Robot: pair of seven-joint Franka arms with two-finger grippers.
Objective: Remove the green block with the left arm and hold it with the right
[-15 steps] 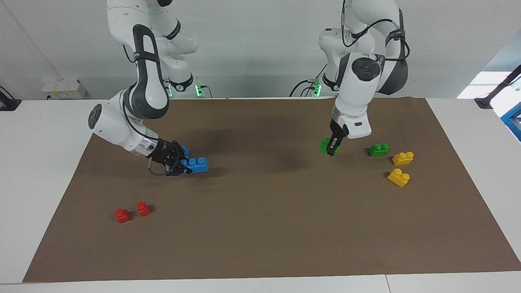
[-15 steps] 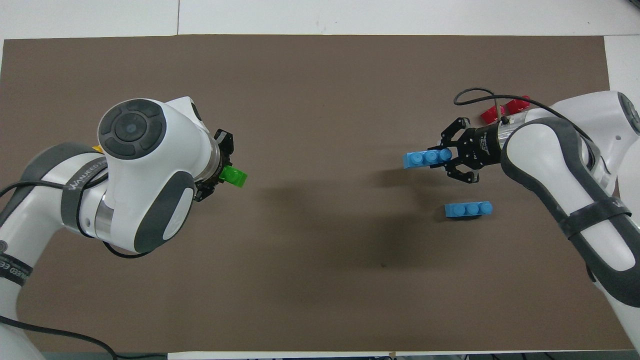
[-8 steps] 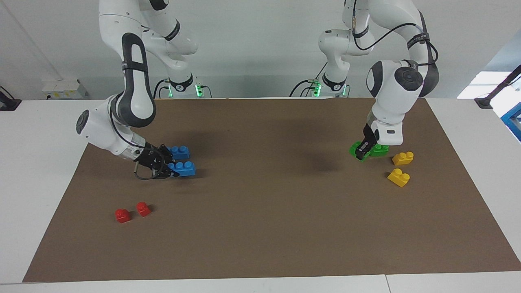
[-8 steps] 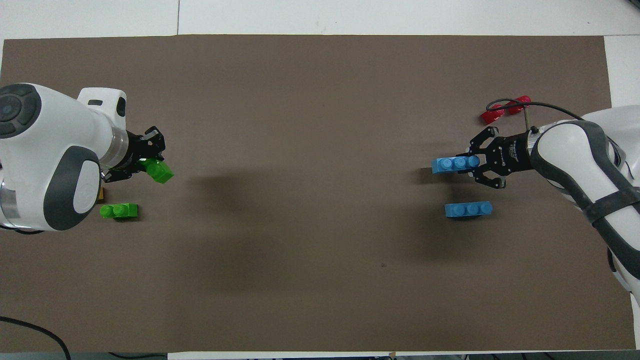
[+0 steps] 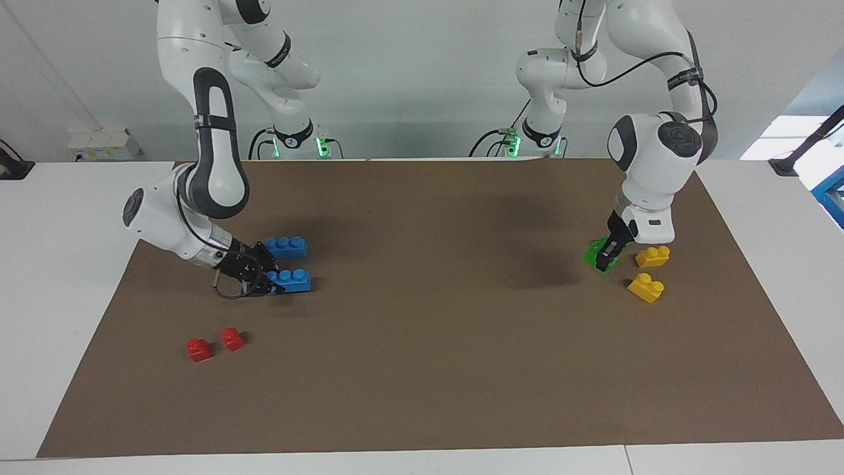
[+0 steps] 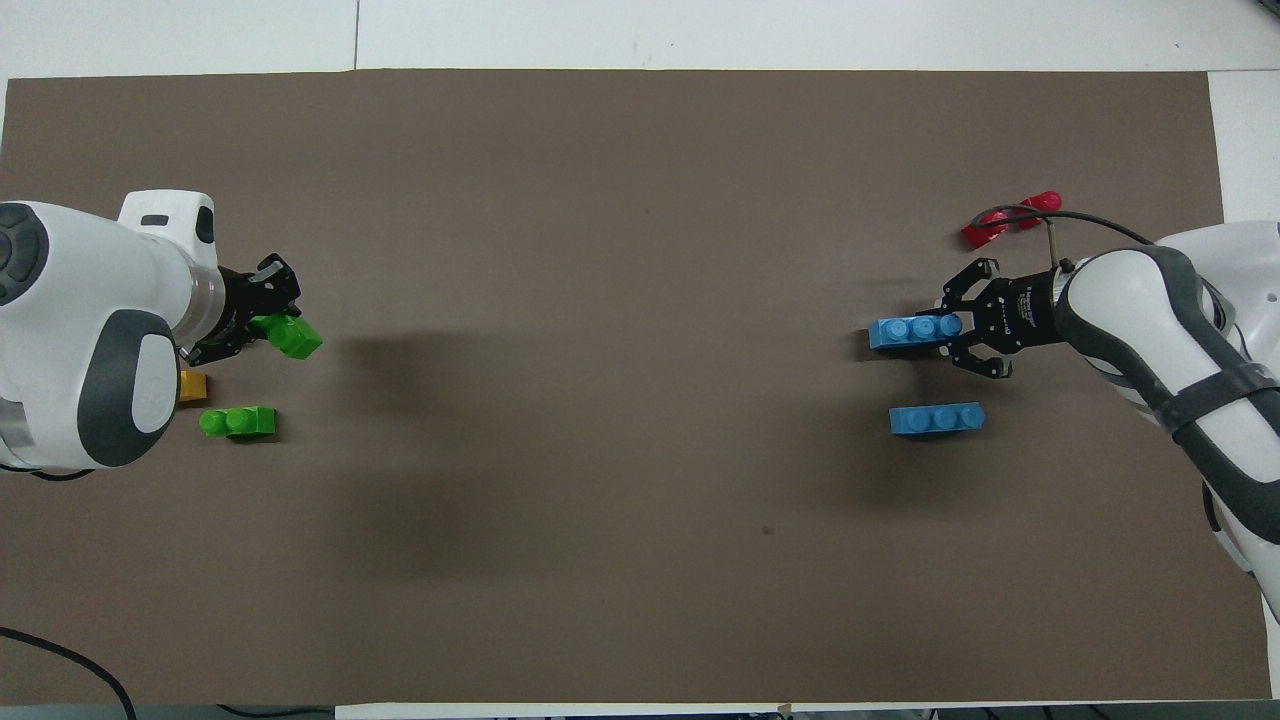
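Note:
A bright green block (image 5: 595, 253) (image 6: 296, 338) hangs tilted in my left gripper (image 5: 604, 257) (image 6: 272, 330), which is shut on it, low over the brown mat (image 5: 428, 369) beside the yellow bricks. A second green block (image 6: 238, 422) lies on the mat; in the facing view my left wrist hides it. My right gripper (image 5: 273, 284) (image 6: 952, 328) is shut on one end of a blue three-stud brick (image 5: 295, 280) (image 6: 908, 331), low over the mat at the right arm's end.
Another blue brick (image 5: 285, 247) (image 6: 937, 418) lies beside the held one. Two red bricks (image 5: 198, 349) (image 6: 1005, 222) sit near the right arm's end. Two yellow bricks (image 5: 653, 256) (image 5: 645, 287) lie by the left gripper.
My left gripper has carried the green block from mid-mat toward the left arm's end and lowered it by the yellow bricks. My right gripper drew the blue brick toward its own end.

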